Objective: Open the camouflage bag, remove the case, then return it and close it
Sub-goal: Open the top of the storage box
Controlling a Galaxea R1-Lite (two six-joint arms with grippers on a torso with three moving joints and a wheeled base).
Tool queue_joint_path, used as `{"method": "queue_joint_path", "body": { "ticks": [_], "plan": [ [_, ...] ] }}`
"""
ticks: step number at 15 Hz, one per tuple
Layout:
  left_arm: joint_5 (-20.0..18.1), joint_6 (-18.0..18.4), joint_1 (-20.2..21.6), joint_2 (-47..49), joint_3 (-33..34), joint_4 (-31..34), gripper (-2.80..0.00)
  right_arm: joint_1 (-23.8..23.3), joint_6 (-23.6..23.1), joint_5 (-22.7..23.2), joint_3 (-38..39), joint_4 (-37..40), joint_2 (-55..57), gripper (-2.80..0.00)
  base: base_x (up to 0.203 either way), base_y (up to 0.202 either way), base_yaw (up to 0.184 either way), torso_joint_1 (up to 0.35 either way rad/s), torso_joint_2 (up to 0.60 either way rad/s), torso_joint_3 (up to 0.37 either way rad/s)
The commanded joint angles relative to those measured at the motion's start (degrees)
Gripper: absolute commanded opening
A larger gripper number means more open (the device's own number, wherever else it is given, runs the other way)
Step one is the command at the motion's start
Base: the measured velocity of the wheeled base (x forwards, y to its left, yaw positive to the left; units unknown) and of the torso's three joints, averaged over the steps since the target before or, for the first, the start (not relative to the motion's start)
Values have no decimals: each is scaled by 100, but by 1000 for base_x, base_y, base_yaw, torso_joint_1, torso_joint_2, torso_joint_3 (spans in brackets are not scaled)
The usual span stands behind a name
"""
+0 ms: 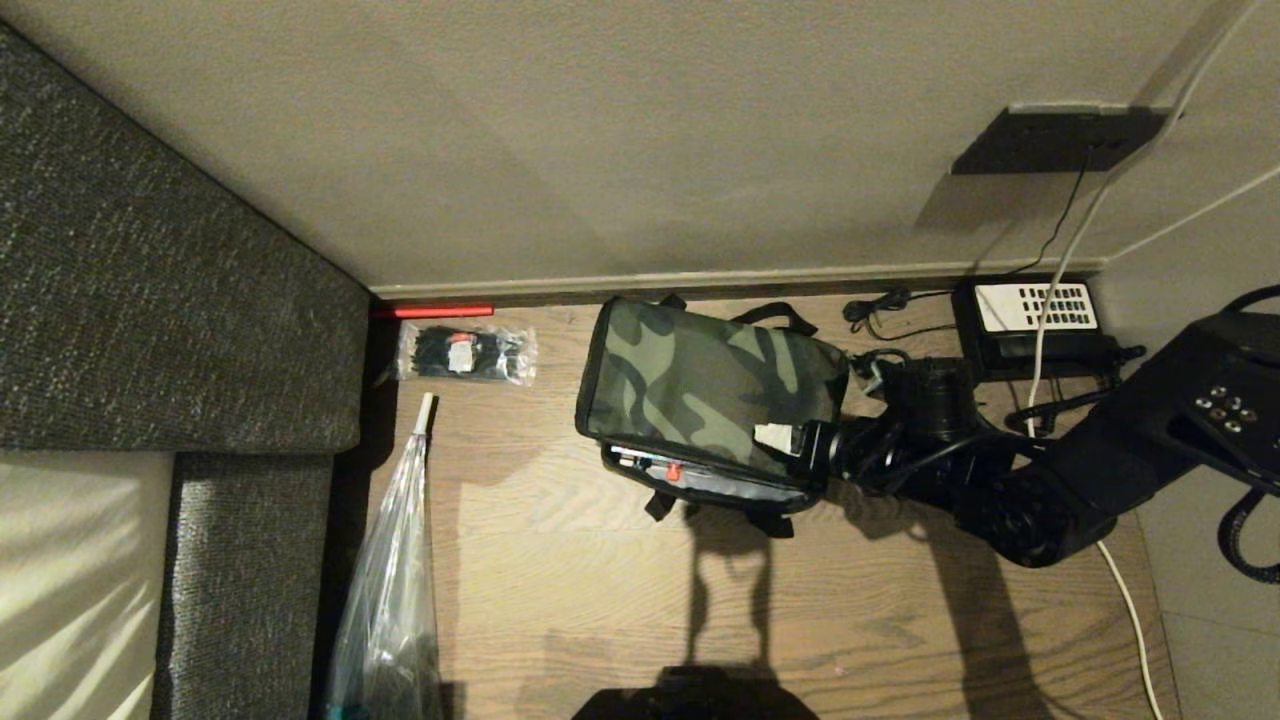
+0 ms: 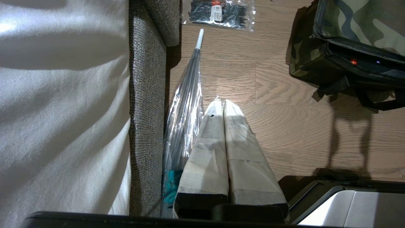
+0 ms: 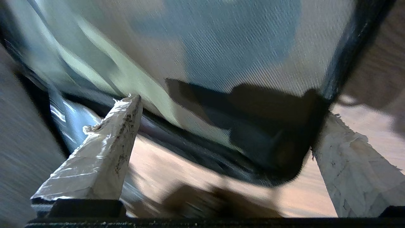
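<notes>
Your camouflage bag sits on the wooden floor near the wall, lid lying over the top with a dark gap along its near edge. Your right claw is at the bag's right corner, fingers spread wide, gripping nothing. Your left claw hangs closed above the floor beside the sofa

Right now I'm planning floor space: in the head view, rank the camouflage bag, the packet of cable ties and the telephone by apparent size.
1. camouflage bag, clearly largest.
2. telephone.
3. packet of cable ties.
</notes>
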Motion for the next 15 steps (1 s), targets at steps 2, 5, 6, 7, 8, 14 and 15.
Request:
{"method": "queue_joint_path", "body": {
  "ticks": [2, 5, 6, 7, 8, 14, 15],
  "plan": [
    [2, -6, 2, -2, 18, 2, -280, 23, 863, 5, -393, -91, -249, 0, 0, 0, 0, 0, 0, 0],
    [2, -6, 7, -2, 18, 2, -280, -35, 1375, 13, -576, -85, -423, 0, 0, 0, 0, 0, 0, 0],
    [2, -1, 2, -2, 18, 2, -280, -51, 1479, 13, -594, -98, -439, 0, 0, 0, 0, 0, 0, 0],
    [2, -1, 2, -2, 18, 2, -280, -92, 1625, 13, -687, -109, -481, 0, 0, 0, 0, 0, 0, 0],
    [2, -1, 2, -2, 18, 2, -280, -179, 1735, 13, -802, -114, -522, 0, 0, 0, 0, 0, 0, 0],
    [2, -9, 2, -2, 18, 2, -280, -731, 2140, 54, -1309, -123, -776, 0, 0, 0, 0, 0, 0, 0],
    [2, -1, 2, -2, 18, 2, -280, -778, 2140, 52, -1389, -137, -779, 0, 0, 0, 0, 0, 0, 0]
  ]
}}
